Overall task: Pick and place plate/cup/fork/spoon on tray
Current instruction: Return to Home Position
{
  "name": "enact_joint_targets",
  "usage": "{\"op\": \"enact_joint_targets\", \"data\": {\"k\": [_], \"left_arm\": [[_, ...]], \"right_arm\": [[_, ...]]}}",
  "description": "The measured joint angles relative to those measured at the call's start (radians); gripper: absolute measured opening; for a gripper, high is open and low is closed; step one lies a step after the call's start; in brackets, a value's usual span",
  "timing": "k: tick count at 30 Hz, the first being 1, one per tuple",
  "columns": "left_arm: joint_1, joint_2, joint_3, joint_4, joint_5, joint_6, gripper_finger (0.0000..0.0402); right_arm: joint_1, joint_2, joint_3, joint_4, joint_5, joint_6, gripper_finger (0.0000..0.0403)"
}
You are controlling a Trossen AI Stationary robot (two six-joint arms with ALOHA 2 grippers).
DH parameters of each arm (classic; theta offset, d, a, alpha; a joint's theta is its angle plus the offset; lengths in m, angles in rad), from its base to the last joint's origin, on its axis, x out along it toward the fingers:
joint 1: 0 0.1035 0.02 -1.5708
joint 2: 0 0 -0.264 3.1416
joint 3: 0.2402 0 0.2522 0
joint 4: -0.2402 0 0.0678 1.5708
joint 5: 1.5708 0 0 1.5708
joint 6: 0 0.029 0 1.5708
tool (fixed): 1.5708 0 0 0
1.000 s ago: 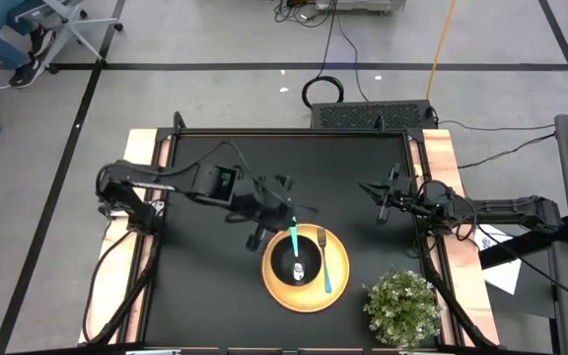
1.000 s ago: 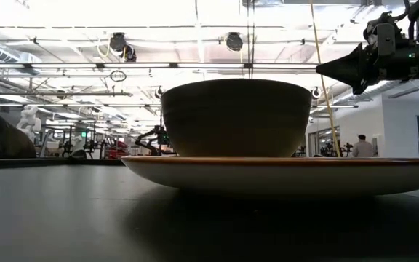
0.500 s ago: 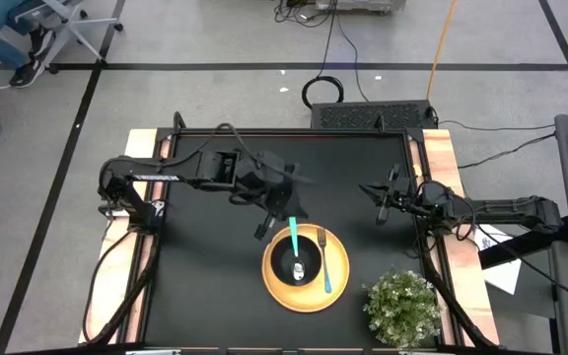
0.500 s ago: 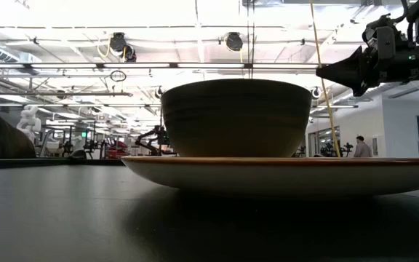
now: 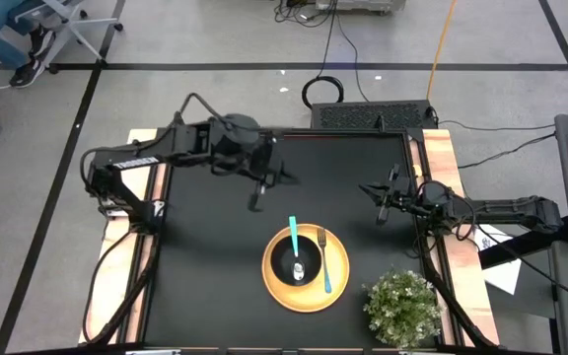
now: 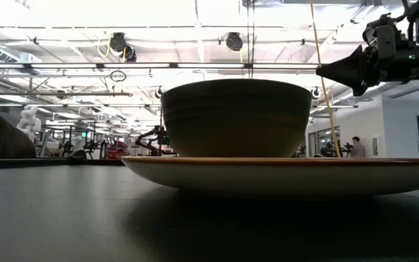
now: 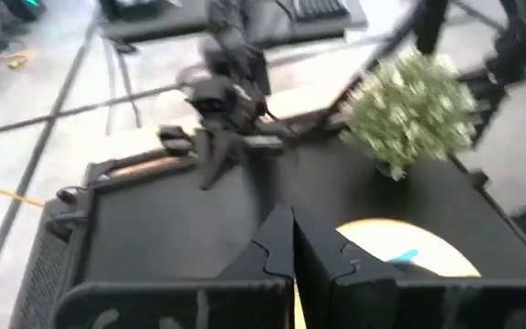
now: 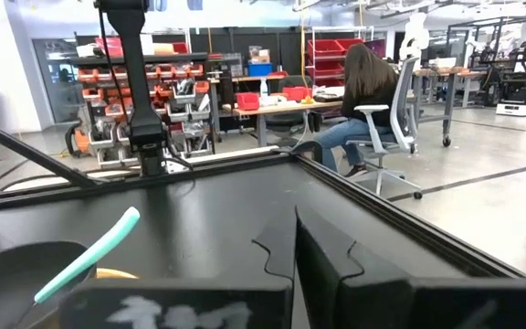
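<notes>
Your left gripper (image 5: pixel 255 202), closed and empty, hangs well clear of the tray (image 5: pixel 309 301): homing looks in hand, so just tuck it back; the right gripper (image 5: pixel 368 188) waits closed. The high view shows the cup (image 5: pixel 288 268) holding the spoon (image 5: pixel 294 237), the fork (image 5: pixel 324 258) beside it; the low view hides both

a leafy plant (image 5: pixel 401 307) stands on the right-hand corner of the black table (image 5: pixel 215 266), low in the high view. past the table's far edge a coiled cable (image 5: pixel 323 91) lies on the grey floor (image 5: pixel 215 99). in the room beyond, a person (image 8: pixel 359 96) sits on a white chair (image 8: pixel 386 137).
</notes>
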Motion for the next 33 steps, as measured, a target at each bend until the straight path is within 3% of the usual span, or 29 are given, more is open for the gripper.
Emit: {"op": "enact_joint_targets", "data": {"k": [14, 20, 25, 33], "left_arm": [[0.135, -0.028, -0.046, 0.047, 0.005, -0.028, 0.0], [0.208, -0.134, -0.046, 0.053, -0.012, -0.036, 0.0], [0.258, -0.237, -0.057, -0.023, -0.093, -0.039, 0.0], [0.349, -0.429, -0.284, -0.041, -0.107, -0.084, 0.0001]], "right_arm": [[0.0, 0.0, 0.0, -0.002, 0.0, 0.014, 0.0], [0.0, 0.0, 0.0, -0.008, -0.002, 0.015, 0.0], [0.0, 0.0, 0.0, -0.008, -0.002, 0.015, 0.0], [0.0, 0.0, 0.0, 0.0, -0.002, 0.019, 0.0]]}}
